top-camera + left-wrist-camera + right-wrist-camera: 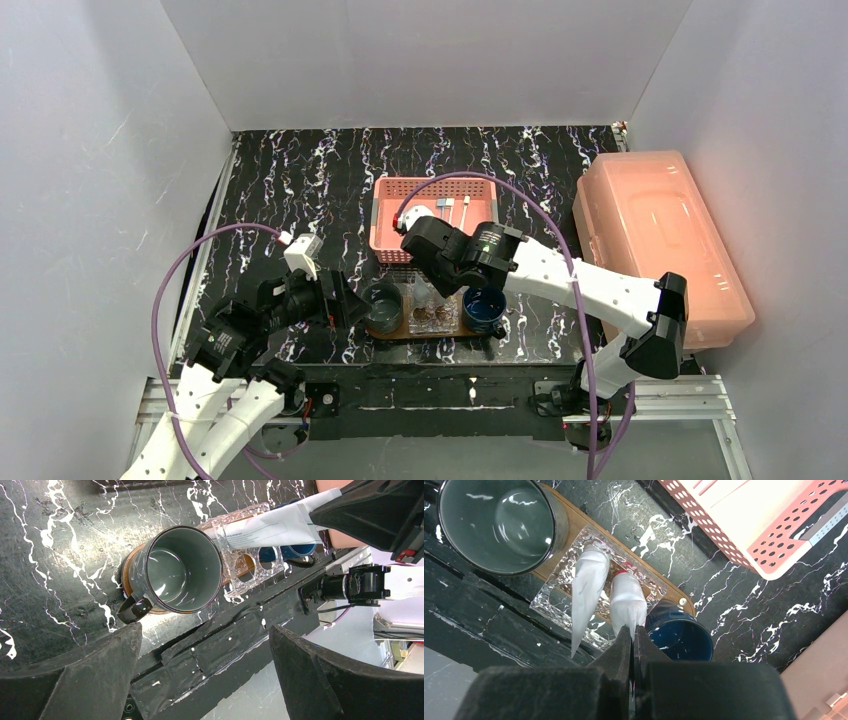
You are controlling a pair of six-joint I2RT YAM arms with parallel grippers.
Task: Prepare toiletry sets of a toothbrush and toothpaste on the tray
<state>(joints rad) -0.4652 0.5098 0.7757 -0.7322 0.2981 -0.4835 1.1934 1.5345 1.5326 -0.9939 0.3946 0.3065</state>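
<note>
Here, the right gripper (633, 635), clenched on a toothpaste tube (626, 599), holds it beside a second tube (586, 587) in the clear holder (555, 580) on the near-edge tray (575, 521); left gripper (205, 640) released, empty; apparent toothbrushes (455, 210) lie unplaced in the pink basket (383, 215).

My left arm (195, 395) and right arm (590, 285) are white shells between black joint housings, and a purple cable (160, 300) loops off each one. A small green light (489, 238) glows on the right wrist, and a white block (302, 252) caps the left. My fingers (85, 680) are thick, matte black wedges with a faintly grainy surface, tapering toward narrow tips.
</note>
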